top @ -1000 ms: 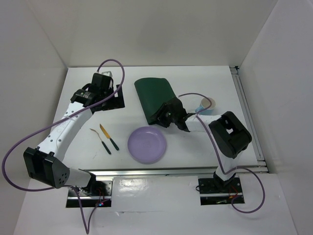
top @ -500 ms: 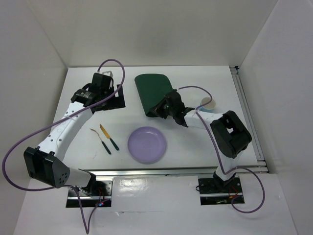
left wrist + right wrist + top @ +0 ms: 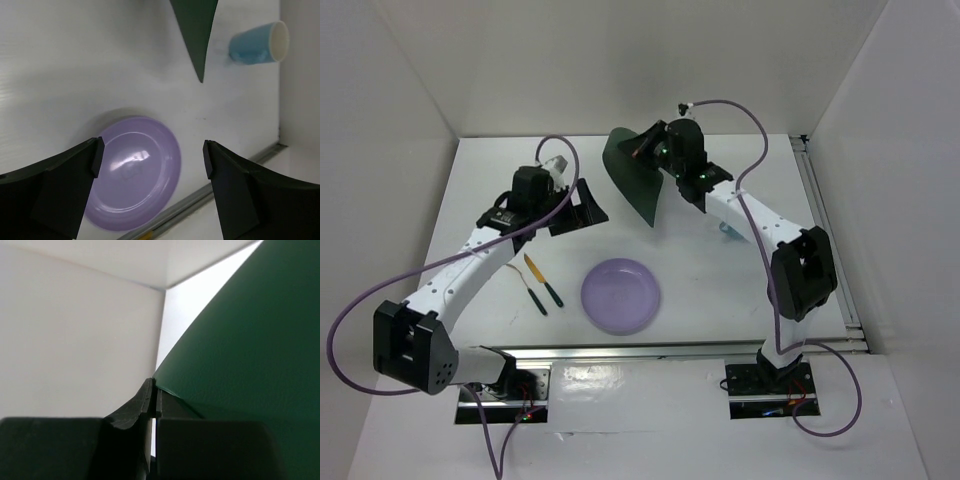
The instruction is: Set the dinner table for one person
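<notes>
The left gripper (image 3: 151,153) gapes wide, empty, above the dinner table (image 3: 720,290). The right gripper (image 3: 154,395) pinches an edge of the green placemat (image 3: 635,180), holding it aloft. The table lies flat, matte white, beneath both arms.

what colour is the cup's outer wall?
Light blue on the small cup, with a pale cream inside; the left wrist view shows it best.

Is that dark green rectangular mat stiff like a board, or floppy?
Probably floppy: the dark green placemat droops to a point below the right gripper, pinched by one edge. Likely light too, since that small pinch lifts it.
</notes>
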Robot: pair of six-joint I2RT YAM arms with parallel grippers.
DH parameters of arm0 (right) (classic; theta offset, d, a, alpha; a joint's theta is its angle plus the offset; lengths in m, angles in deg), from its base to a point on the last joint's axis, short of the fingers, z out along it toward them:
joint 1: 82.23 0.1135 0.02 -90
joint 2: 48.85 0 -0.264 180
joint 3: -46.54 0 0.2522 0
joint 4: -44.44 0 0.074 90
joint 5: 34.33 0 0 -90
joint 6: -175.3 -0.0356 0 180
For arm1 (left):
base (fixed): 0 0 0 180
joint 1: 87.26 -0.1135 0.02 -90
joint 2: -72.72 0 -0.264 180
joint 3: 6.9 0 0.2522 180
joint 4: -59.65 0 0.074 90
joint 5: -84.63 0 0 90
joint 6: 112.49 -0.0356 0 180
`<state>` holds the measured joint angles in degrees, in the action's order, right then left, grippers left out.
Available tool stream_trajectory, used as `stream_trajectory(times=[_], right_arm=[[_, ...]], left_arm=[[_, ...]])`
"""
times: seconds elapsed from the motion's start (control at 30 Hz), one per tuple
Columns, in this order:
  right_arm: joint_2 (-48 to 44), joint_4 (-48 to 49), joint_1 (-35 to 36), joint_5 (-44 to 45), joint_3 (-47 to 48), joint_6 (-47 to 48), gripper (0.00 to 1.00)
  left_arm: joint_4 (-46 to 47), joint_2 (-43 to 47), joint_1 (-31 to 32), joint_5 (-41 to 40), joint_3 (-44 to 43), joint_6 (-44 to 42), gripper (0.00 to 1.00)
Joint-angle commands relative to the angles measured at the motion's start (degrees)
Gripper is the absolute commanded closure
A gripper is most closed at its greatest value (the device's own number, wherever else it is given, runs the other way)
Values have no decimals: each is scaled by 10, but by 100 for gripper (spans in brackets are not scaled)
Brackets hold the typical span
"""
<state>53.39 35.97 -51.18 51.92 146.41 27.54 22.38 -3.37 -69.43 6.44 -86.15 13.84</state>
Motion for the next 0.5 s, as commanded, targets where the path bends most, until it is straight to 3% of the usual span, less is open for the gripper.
stream_trajectory(times=[0.0,0.3,0.47], right_arm=[[3,-21,-8,-4,51,14,100],[14,-42,-26,-25,82,14,100],[14,-42,-31,-31,87,9,100]], left_arm=[[186,6,0,118,49,92,0],[388,-2,12,196,114,156,4],[378,-41,36,158,96,142,8]])
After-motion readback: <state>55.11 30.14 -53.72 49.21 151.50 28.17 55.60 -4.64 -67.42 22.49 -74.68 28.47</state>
